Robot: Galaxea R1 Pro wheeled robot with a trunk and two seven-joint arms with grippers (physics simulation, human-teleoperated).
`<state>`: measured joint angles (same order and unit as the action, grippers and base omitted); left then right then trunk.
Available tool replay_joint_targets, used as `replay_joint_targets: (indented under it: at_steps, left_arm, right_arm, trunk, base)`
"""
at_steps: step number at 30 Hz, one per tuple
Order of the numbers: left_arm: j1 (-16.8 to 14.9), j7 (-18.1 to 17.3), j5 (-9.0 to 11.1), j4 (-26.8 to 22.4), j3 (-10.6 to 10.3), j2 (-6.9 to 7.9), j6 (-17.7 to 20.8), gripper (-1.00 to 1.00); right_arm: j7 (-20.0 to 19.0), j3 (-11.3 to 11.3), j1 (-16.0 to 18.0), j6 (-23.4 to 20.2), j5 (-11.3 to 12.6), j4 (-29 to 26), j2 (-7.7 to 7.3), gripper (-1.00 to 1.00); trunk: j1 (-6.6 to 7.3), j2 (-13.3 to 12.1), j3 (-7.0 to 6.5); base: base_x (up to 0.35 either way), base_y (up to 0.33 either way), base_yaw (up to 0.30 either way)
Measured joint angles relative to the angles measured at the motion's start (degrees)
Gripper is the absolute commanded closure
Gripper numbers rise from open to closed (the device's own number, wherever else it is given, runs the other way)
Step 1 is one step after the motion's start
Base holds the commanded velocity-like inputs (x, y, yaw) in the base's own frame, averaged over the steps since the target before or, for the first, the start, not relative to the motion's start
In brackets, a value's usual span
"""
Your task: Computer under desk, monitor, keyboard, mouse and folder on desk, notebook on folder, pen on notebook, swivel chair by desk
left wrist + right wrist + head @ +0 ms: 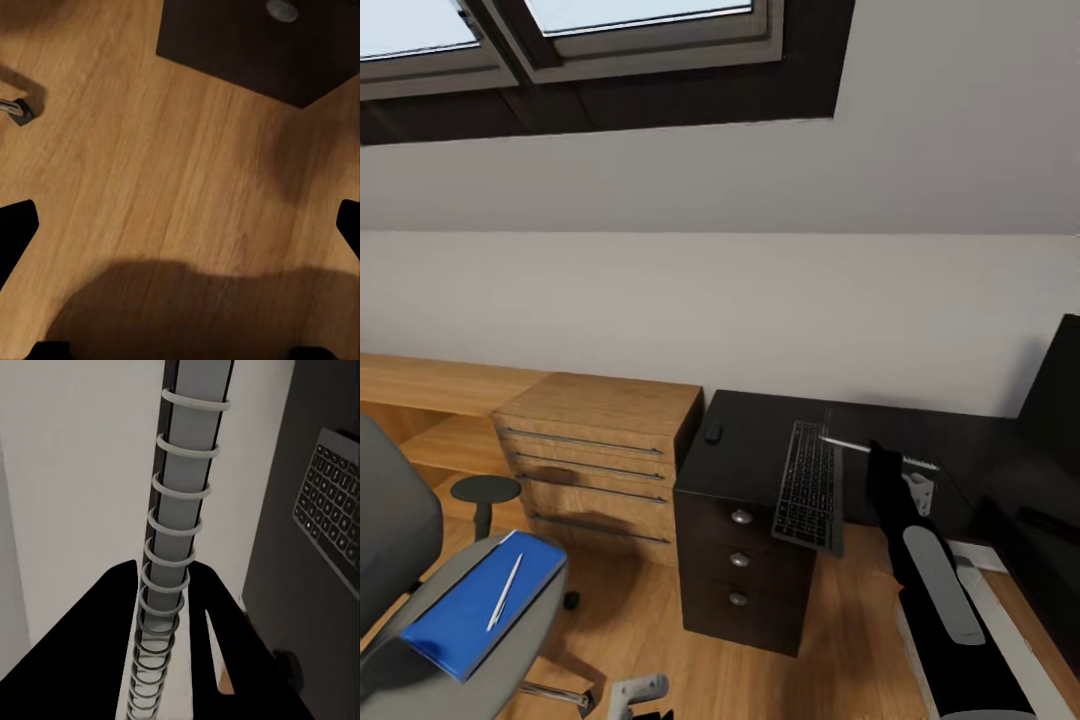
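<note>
My right gripper (876, 455) is shut on a spiral-bound notebook (850, 444), held edge-on above the dark desk (750, 450); its wire rings (178, 510) run between my fingers (112, 652). A keyboard (808, 485) lies on the desk with its near end overhanging the front edge, and a small black mouse (713, 433) sits to its left. The dark monitor (1057, 420) stands at the right edge. On the grey swivel chair (400, 530) at the left rests a blue folder (475, 605) with a pen (505, 592) on it. My left gripper (180, 225) hangs open over the floor.
A light wooden chest of drawers (600, 450) stands against the desk's left side, with a low wooden bench (420, 385) beyond it. The desk's drawer unit (740, 560) faces me. The swivel chair's black rounded armrest is above the wooden floor (630, 620). Skylights (560, 30) are overhead.
</note>
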<state>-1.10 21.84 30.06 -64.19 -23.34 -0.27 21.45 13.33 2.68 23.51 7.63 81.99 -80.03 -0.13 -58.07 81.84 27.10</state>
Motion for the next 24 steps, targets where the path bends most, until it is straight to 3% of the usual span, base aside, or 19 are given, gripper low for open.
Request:
replay_joint_targets:
  at_steps: [9,17,24]
  left_arm:
    - [0.00,-0.25,0.03,3.49,-0.30,0.06,-8.91,-1.00]
    - [0.00,-0.29,0.04,4.02,-0.35,0.02,-10.79,-1.00]
    - [0.00,-0.33,0.04,4.07,-0.35,0.06,-11.03,-1.00]
  right_arm:
    - [2.95,0.48,0.02,-0.65,0.65,1.98,-3.72,1.00]
    - [3.18,0.53,0.21,-4.66,5.64,7.31,-5.82,1.00]
    - [2.91,0.40,0.63,-8.21,7.42,12.98,-6.45,1.00]
  trunk:
    - [0.00,0.00,0.36]
    - [0.00,0.00,0.71]
    - [0.00,0.00,1.02]
  base:
    - [0.000,0.000,-0.209]
    - [0.000,0.000,-0.222]
    - [0.000,0.000,-0.140]
